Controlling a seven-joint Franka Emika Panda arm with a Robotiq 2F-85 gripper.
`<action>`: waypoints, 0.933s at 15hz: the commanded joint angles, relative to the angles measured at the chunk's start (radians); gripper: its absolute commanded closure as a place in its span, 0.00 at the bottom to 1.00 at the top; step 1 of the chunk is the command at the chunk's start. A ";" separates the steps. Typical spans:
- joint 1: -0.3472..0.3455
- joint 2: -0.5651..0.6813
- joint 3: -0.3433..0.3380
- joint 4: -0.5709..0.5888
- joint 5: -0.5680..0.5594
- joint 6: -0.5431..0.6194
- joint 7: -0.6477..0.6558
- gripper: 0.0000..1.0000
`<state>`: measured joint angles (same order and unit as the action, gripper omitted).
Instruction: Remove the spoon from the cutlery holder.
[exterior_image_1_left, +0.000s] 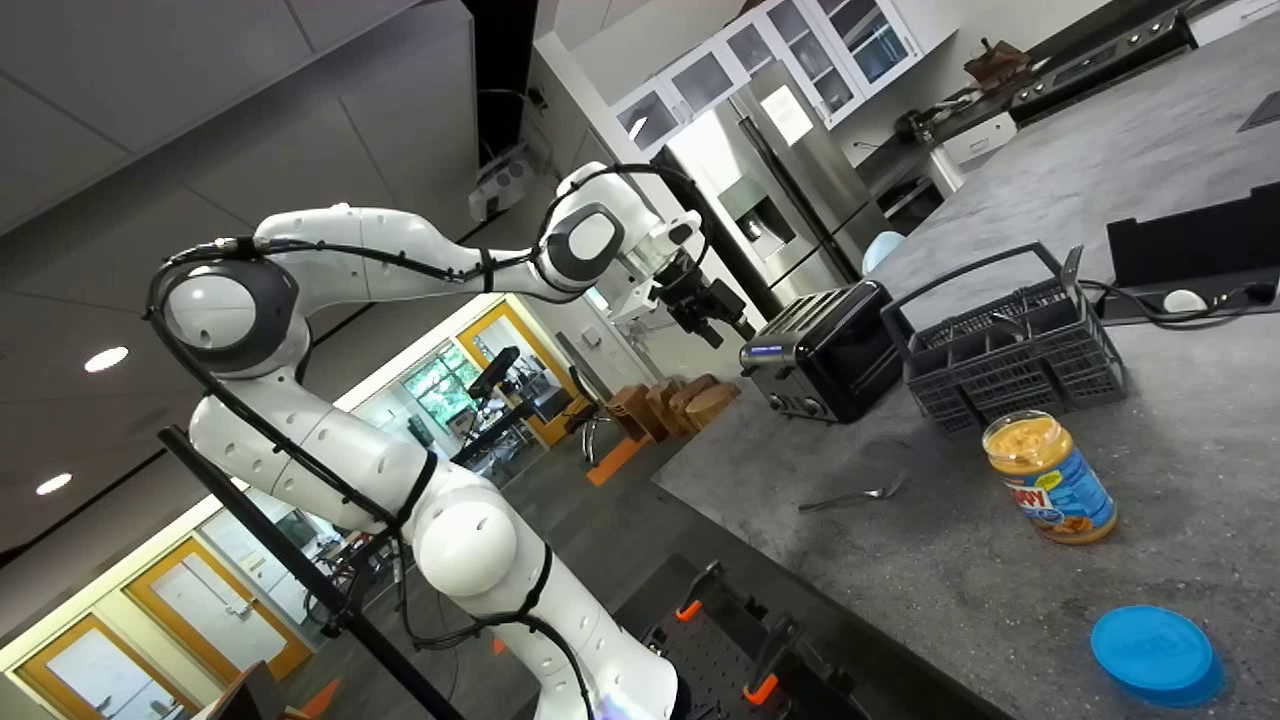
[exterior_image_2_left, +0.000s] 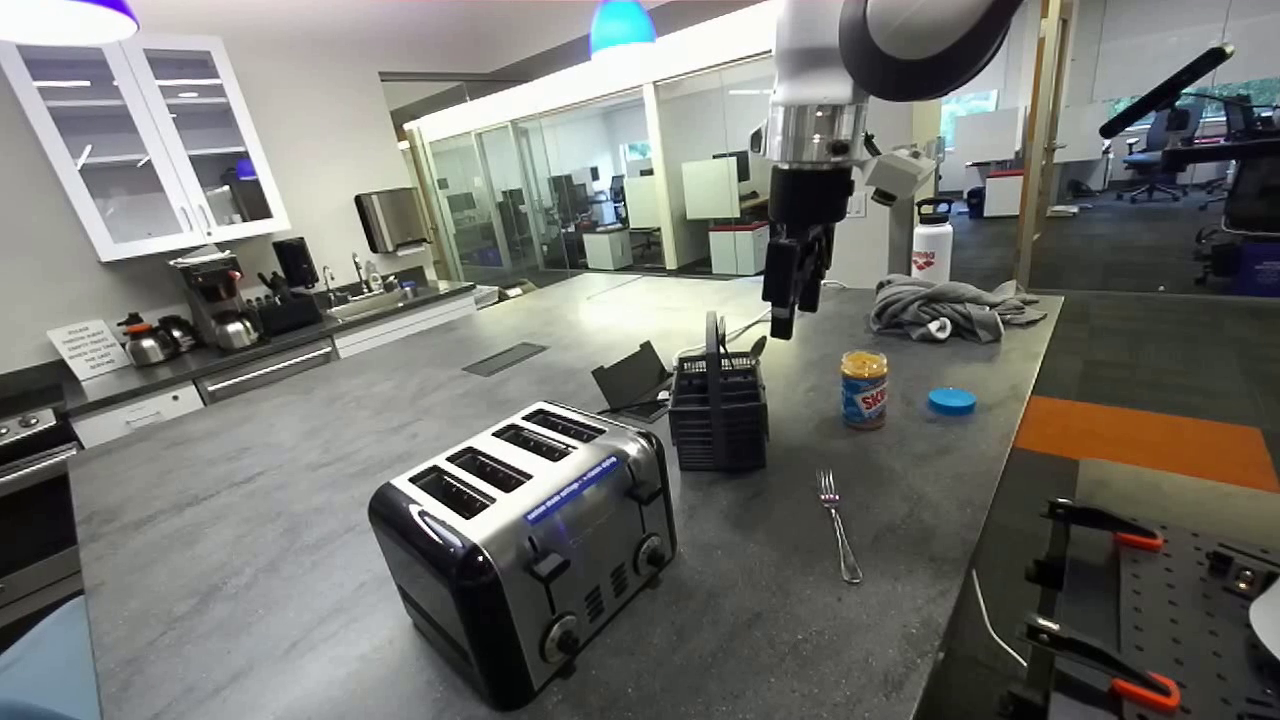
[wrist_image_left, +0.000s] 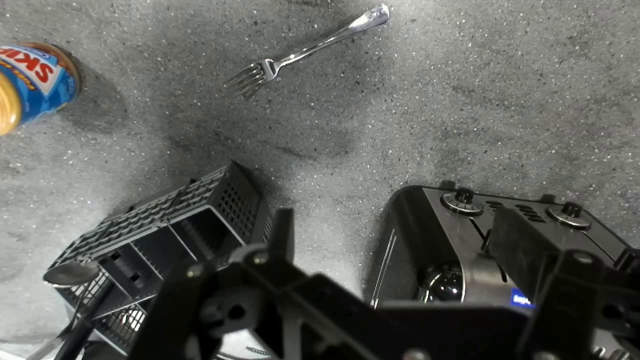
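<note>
Cutlery holder (wrist_image_left: 150, 215) dk-grey w/ grid pattern, spoon (wrist_image_left: 72, 273) prob. silver.

Cutlery holder (exterior_image_2_left: 738, 430) — matt plastic.

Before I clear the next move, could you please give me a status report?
Jaws open, empty. Spoon in cutlery holder, bowl up. Holder's raised handle close beside it, possibly in the way.

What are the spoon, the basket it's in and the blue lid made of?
The spoon is probably smooth metal: its grey bowl has a bright edge. The cutlery holder looks like matte dark plastic: its thin grid walls hardly shine. The blue lid is likely plastic too, judging by its smooth, evenly coloured top.
</note>
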<state>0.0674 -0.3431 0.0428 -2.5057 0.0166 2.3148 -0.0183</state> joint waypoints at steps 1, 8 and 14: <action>-0.033 0.016 0.000 0.006 -0.021 0.052 0.053 0.00; -0.204 0.184 -0.089 0.078 -0.116 0.246 0.166 0.00; -0.281 0.377 -0.190 0.174 -0.098 0.446 0.337 0.00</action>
<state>-0.1968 -0.0655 -0.1252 -2.3965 -0.0810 2.6791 0.2158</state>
